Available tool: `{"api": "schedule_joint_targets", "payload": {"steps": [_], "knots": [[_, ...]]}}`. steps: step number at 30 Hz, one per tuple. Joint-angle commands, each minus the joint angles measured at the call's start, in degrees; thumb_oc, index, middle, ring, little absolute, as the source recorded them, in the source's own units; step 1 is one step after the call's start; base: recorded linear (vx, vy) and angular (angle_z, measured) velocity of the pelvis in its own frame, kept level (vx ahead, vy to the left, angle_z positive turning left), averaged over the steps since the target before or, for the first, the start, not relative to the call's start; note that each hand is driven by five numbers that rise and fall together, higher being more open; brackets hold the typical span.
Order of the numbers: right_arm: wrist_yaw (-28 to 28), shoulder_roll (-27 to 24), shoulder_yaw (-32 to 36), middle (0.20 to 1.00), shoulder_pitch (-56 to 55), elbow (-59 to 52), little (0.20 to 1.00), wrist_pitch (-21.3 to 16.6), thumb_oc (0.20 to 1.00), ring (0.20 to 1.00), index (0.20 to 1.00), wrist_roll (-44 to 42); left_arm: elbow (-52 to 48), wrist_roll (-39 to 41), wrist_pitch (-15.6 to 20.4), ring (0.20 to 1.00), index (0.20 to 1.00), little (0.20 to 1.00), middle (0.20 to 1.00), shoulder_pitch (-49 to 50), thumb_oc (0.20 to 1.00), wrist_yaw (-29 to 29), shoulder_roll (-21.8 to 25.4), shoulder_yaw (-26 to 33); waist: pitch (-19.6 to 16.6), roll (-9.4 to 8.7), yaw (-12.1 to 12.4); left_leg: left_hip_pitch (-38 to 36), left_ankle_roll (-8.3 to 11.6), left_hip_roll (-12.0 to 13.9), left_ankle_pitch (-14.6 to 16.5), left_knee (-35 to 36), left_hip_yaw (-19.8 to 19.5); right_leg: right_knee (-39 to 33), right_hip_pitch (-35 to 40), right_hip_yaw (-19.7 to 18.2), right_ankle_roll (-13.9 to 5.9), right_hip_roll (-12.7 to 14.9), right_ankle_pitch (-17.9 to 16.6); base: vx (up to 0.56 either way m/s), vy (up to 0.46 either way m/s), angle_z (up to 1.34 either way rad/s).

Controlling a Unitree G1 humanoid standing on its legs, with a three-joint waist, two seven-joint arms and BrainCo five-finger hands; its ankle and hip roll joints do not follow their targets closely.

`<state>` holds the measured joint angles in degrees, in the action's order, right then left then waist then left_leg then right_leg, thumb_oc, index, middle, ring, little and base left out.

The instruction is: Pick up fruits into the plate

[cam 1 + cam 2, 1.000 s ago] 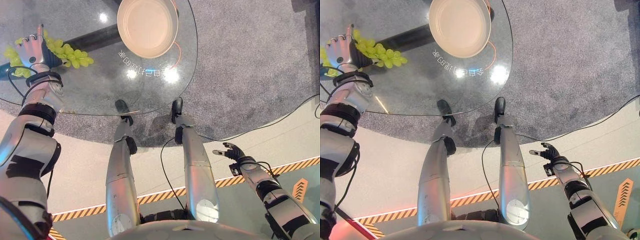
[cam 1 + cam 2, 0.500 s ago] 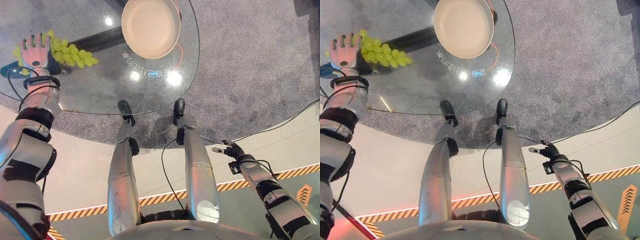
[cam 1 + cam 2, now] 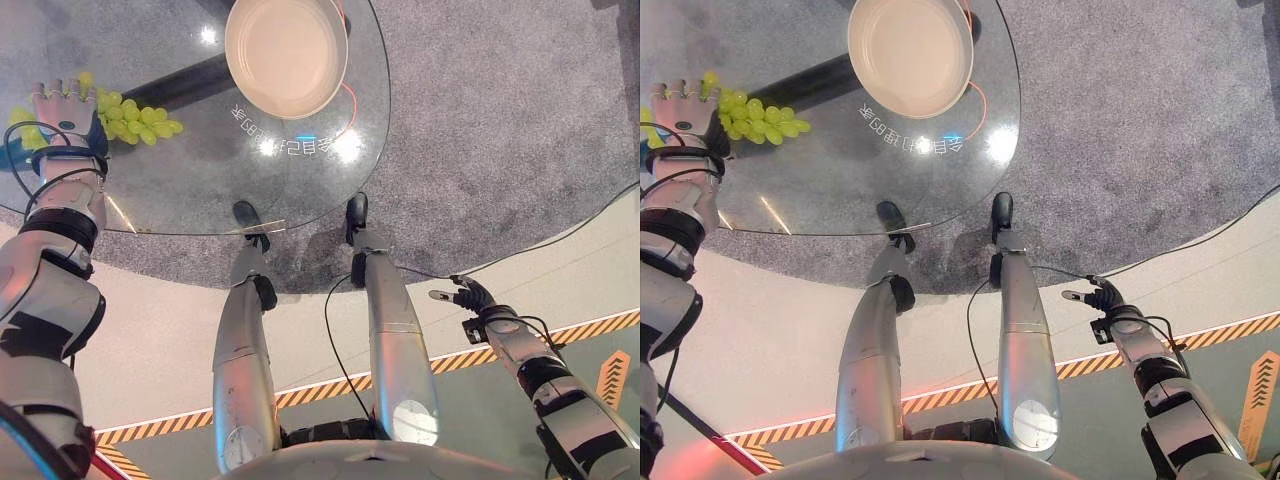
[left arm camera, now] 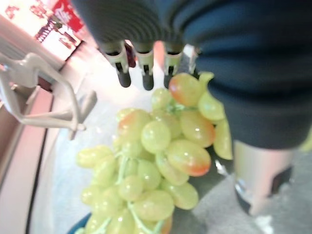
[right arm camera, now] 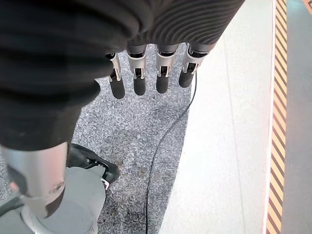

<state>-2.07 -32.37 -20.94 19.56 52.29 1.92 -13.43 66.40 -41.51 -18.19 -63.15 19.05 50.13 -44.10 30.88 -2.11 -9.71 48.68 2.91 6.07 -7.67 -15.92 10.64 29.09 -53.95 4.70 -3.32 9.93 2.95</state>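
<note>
A bunch of green grapes (image 3: 135, 115) lies on the round glass table (image 3: 200, 170) at its left side. My left hand (image 3: 62, 108) rests over the bunch's left part with its fingers (image 4: 144, 73) straight; the grapes (image 4: 156, 156) lie under the palm and beside the thumb. A blue edge (image 4: 83, 226) peeks out beneath the bunch. The cream plate (image 3: 287, 55) stands empty at the table's far middle, well to the right of the grapes. My right hand (image 3: 470, 295) hangs open low at the right, away from the table, with straight fingers (image 5: 139, 73) over the floor.
A dark bar (image 3: 195, 80) of the table's base shows through the glass between grapes and plate. An orange cord (image 3: 352, 100) curves by the plate's right rim. Grey carpet (image 3: 500, 120) surrounds the table, and striped tape (image 3: 590, 330) crosses the floor nearer me.
The view has shifted a little. The left hand's fingers are still straight over the grapes and the hand stays on the bunch. The right hand hangs as before.
</note>
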Motion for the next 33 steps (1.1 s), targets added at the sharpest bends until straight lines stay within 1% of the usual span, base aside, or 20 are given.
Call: {"api": "schedule_joint_targets", "payload": {"steps": [1,2,3,4,6,7,9,10,11,14,19,20,25,27,30,32,33], "knots": [[0.05,-3.92,-0.45,1.000,-3.64,-1.01,1.000,0.67,1.000,1.000,1.000,-1.40,4.05,2.55,-6.85,1.000,1.000,1.000,1.000,1.37,1.000,8.00,1.64,4.04,-1.09,0.38,-0.75,2.51,0.18,-2.11,10.96,-11.57,-1.20,-6.12,1.59,-1.30,-1.27,-3.33,-4.80,-0.01,0.008,-0.06],[0.12,-3.86,-0.50,1.000,-3.64,-0.97,1.000,0.59,1.000,1.000,1.000,-1.44,4.31,2.41,-6.84,1.000,1.000,1.000,1.000,1.37,1.000,8.45,1.60,4.51,-1.09,0.29,-0.73,2.65,0.19,-2.08,10.98,-11.70,-1.26,-6.05,1.52,-1.31,-1.25,-3.35,-4.78,-0.01,-0.001,-0.03],[0.12,-3.49,-0.80,1.000,-3.61,-0.99,1.000,0.51,1.000,1.000,1.000,-1.70,5.31,2.97,-6.77,1.000,1.000,1.000,1.000,1.25,1.000,10.86,1.42,6.17,-1.09,-0.12,-0.73,3.28,0.22,-2.00,11.18,-12.37,-1.50,-5.72,1.15,-1.36,-1.19,-3.47,-4.76,0.00,0.000,0.00],[0.25,-3.35,-0.98,1.000,-3.73,-0.96,1.000,0.34,1.000,1.000,1.000,-1.83,5.67,3.68,-6.45,1.000,1.000,1.000,1.000,1.10,1.000,12.13,1.25,6.93,-1.09,-0.37,-0.75,3.64,0.18,-1.97,11.32,-12.76,-1.70,-5.42,0.87,-1.42,-1.09,-3.60,-4.72,-0.01,0.002,-0.05],[0.40,-3.08,-1.28,1.000,-3.66,-0.75,1.000,0.09,1.000,1.000,1.000,-1.87,6.02,4.47,-6.30,1.000,1.000,1.000,1.000,0.76,1.000,12.94,1.06,7.59,-1.09,-0.65,-0.77,4.16,0.17,-1.87,11.52,-13.34,-1.95,-4.98,0.49,-1.51,-1.03,-3.78,-4.71,0.00,0.004,-0.06],[0.65,-2.95,-1.54,1.000,-3.73,-0.56,1.000,-0.24,1.000,1.000,1.000,-1.87,6.55,6.02,-5.60,1.000,1.000,1.000,1.000,0.44,1.000,14.33,0.78,8.28,-1.09,-0.96,-0.83,4.67,0.13,-1.81,11.74,-13.89,-2.25,-4.45,0.06,-1.72,-0.96,-4.02,-4.66,0.00,0.005,-0.04],[0.72,-2.70,-1.72,1.000,-3.71,-0.29,1.000,-0.65,1.000,1.000,1.000,-1.85,7.19,6.84,-4.86,1.000,1.000,1.000,1.000,-0.12,1.000,14.74,0.69,8.63,-1.09,-1.23,-0.86,4.78,0.08,-1.76,11.88,-13.97,-2.36,-4.44,0.03,-1.80,-1.00,-4.18,-4.64,0.00,0.003,-0.02],[0.71,-2.61,-2.05,1.000,-3.46,0.06,1.000,-1.01,1.000,1.000,1.000,-1.86,7.70,8.38,-3.85,0.868,0.868,0.868,0.868,-0.64,0.868,15.02,0.60,8.76,-1.09,-1.43,-0.93,4.92,0.10,-1.67,11.96,-13.96,-2.41,-4.47,-0.11,-1.88,-1.02,-4.29,-4.71,0.00,0.000,0.00],[0.88,-2.61,-2.17,1.000,-3.10,0.50,1.000,-1.45,1.000,1.000,1.000,-2.06,8.17,9.77,-2.97,0.200,0.200,0.200,0.200,-1.27,0.200,14.87,0.58,8.52,-1.09,-1.60,-0.94,5.05,0.08,-1.58,11.93,-13.84,-2.43,-4.50,-0.25,-1.84,-1.09,-4.35,-4.82,0.00,0.000,0.00],[0.76,-2.39,-2.42,1.000,-2.68,0.53,1.000,-1.82,1.000,1.000,1.000,-2.29,9.20,11.78,-1.58,0.200,0.200,0.200,0.200,-1.69,0.200,15.16,0.03,8.99,-1.09,-1.99,-0.96,5.17,0.21,-1.53,11.78,-13.56,-2.54,-4.81,-0.26,-1.89,-1.25,-4.50,-5.17,0.00,0.000,0.00],[1.06,-2.21,-2.78,1.000,-2.16,0.27,1.000,-2.87,1.000,1.000,1.000,-2.82,9.92,13.33,-0.77,0.200,0.200,0.200,0.200,-3.14,0.200,14.78,-0.04,8.55,-1.09,-2.71,-1.12,4.67,0.46,-1.37,11.25,-12.07,-2.54,-6.16,0.29,-1.82,-1.65,-4.79,-5.97,0.00,0.000,0.00],[0.87,-2.03,-3.04,1.000,-2.08,-0.25,1.000,-3.03,1.000,1.000,1.000,-3.05,10.13,13.69,-0.13,0.200,0.200,0.200,0.200,-3.37,0.200,14.84,-0.05,8.66,-1.09,-3.00,-1.16,4.40,0.61,-1.31,11.01,-11.36,-2.45,-6.92,0.59,-1.73,-1.82,-4.83,-6.29,0.00,-0.032,0.00],[0.40,-1.81,-3.40,1.000,-2.18,-1.07,1.000,-3.01,1.000,1.000,1.000,-3.42,9.46,15.65,1.89,0.200,0.200,0.200,0.200,-3.69,0.200,13.70,-0.02,8.12,-1.09,-3.16,-1.14,3.93,0.79,-1.27,10.95,-10.59,-2.41,-7.78,0.99,-1.44,-2.12,-4.62,-6.70,0.00,-0.018,-0.04],[0.20,-1.80,-3.35,1.000,-2.58,-1.90,1.000,-2.61,1.000,1.000,1.000,-3.27,8.43,16.35,3.38,0.200,0.200,0.200,0.200,-3.12,0.200,13.34,0.15,8.34,-1.09,-3.21,-1.03,3.43,0.72,-1.39,10.84,-10.06,-2.21,-8.11,1.46,-1.23,-2.16,-4.69,-6.72,0.00,0.000,0.00],[0.03,-1.58,-3.48,1.000,-3.21,-1.99,1.000,-2.98,1.000,1.000,1.000,-3.39,6.65,17.72,8.61,0.200,0.200,0.200,0.200,-2.64,0.200,12.48,0.13,8.34,-1.09,-3.33,-0.74,2.73,0.69,-1.60,10.68,-9.30,-2.18,-8.76,2.25,-0.80,-2.37,-4.45,-6.85,0.01,-0.017,0.03],[-0.08,-1.41,-3.22,1.000,-3.34,-3.21,1.000,-1.86,1.000,1.000,1.000,-3.30,5.12,17.72,8.89,0.200,0.200,0.200,0.200,-2.57,0.200,11.92,-0.10,8.41,-1.09,-3.52,-0.59,2.39,0.57,-1.85,10.46,-8.82,-2.28,-9.01,2.61,-0.66,-2.51,-4.48,-7.08,0.01,-0.040,0.07],[-0.45,-1.13,-3.39,1.000,-3.43,-3.33,1.000,-1.94,1.000,1.000,1.000,-3.47,5.03,18.77,9.69,0.200,0.200,0.200,0.200,-2.60,0.200,11.49,-0.05,8.15,-1.09,-3.61,-0.46,2.08,0.50,-1.88,10.36,-8.42,-2.21,-9.37,2.99,-0.47,-2.65,-4.43,-7.18,-0.07,-0.047,0.05]]}}
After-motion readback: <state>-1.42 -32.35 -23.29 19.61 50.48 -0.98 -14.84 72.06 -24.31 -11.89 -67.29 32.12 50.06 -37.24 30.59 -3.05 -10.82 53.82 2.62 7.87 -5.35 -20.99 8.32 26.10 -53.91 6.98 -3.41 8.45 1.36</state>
